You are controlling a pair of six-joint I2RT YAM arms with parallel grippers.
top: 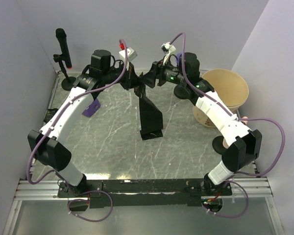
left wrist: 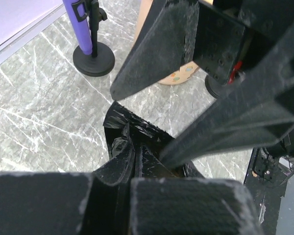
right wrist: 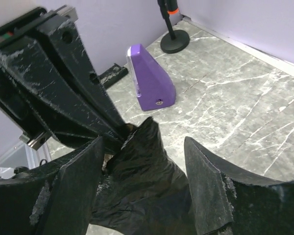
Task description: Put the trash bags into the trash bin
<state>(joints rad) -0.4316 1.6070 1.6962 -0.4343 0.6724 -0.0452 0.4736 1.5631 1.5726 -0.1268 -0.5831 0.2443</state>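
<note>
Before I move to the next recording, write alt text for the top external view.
Two robot arms meet at the far side of the marbled table, the left gripper pinching the top of a black trash bag while the right gripper stands open around it. The bag's lower end lies on the table; the tan trash bin stands far right.
</note>
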